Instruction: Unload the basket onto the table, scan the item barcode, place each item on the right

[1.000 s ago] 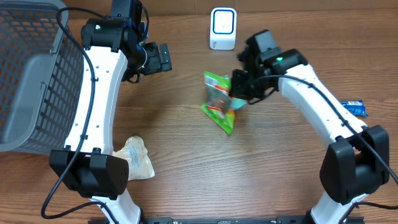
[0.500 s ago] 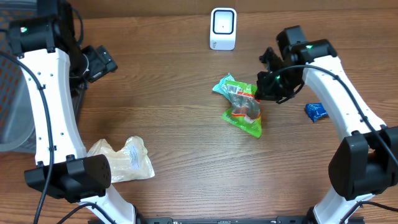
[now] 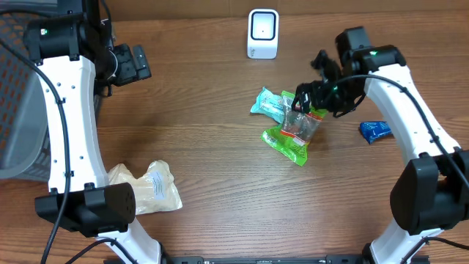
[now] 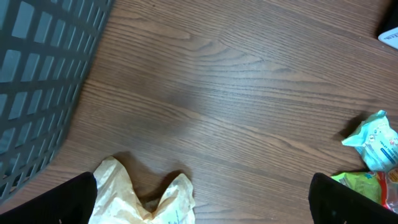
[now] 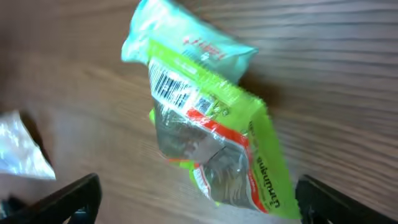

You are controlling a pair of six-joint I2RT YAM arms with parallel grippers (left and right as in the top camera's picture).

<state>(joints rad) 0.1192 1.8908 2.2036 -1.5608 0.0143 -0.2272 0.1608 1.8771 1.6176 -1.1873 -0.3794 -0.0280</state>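
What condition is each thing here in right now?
Green plastic snack bag: lying barcode-up, ungripped.
Pale teal packet: lying partly under it.
Small blue packet: lying alone.
White box-shaped scanner: standing, untouched.
Crumpled clear plastic bag: lying crumpled.
Grey mesh basket: contents not visible.
Left end effector: open, empty.
Right end effector: open above the green bag.

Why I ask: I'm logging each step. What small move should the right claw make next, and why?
Probably lower the right claw to grip the green packet again. Its jaws stand open over the green packet, which lies on the table touching the teal packet, barcode up; nothing is gripped.
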